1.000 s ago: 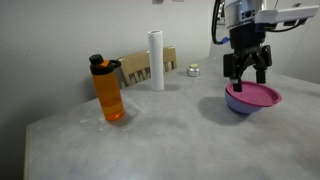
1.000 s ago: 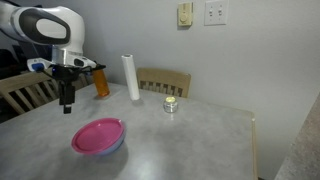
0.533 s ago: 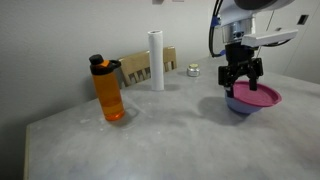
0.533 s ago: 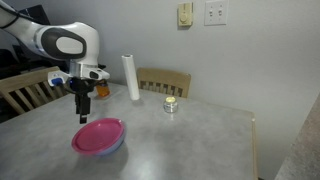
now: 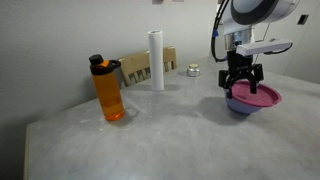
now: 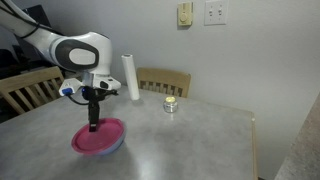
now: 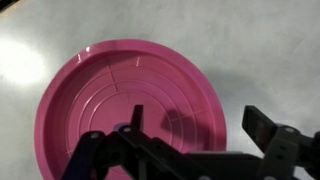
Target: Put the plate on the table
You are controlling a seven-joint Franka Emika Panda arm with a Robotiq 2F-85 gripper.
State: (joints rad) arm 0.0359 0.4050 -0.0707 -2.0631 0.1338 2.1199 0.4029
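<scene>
Pre-grasp: hand (image 7: 196, 125), fingers apart, hovers over the round magenta-pink plastic plate (image 7: 110, 95), which sits atop the bluish-purple bowl (image 5: 238, 107) on the light grey stone-look table (image 5: 170, 135); next, probably: descend astride the 4 o'clock rim (wrist view), clamp, lift.

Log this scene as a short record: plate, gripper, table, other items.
plate: round magenta-pink plastic plate, sitting on a bluish-purple bowl
gripper: Robotiq gripper, open, jaws straddling the plate's rim
table: light grey mottled tabletop
others: orange bottle, white upright cylinder, small jar
</scene>
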